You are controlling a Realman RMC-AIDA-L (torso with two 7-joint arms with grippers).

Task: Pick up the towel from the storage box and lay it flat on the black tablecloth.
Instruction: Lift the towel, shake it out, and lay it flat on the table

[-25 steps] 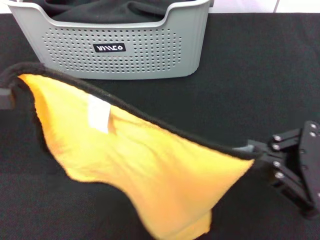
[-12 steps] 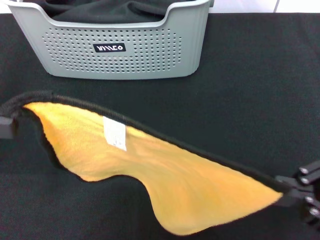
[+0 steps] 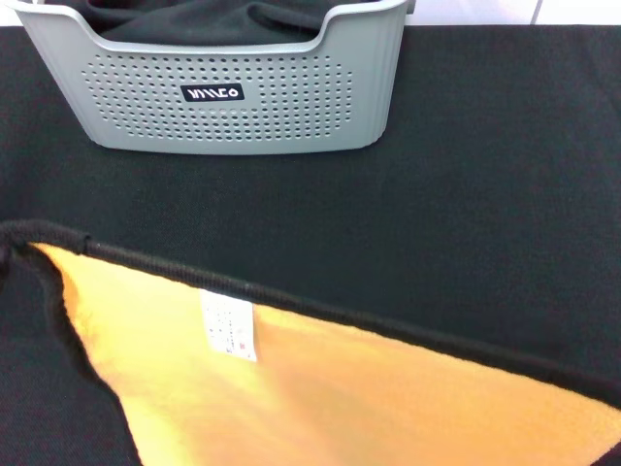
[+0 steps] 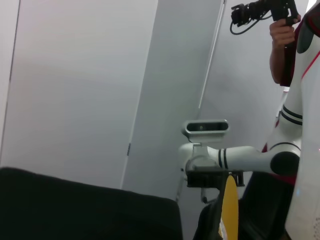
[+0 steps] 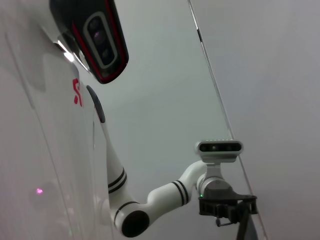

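The yellow-orange towel with its black edge trim and white tag is stretched wide and high over the black tablecloth, near the front. The grey storage box stands at the back left. Neither gripper shows in the head view; the towel's corners run out of it at both sides. In the left wrist view, my right gripper is shut on the towel's edge, which hangs from it. In the right wrist view, my left gripper holds a dark strip of towel edge.
A plain dark cloth lies inside the storage box. A white surface shows beyond the tablecloth's far edge. A person holding a camera rig stands behind my right side.
The towel has come up and toward me, looking larger. Both grippers have moved out of the head view.
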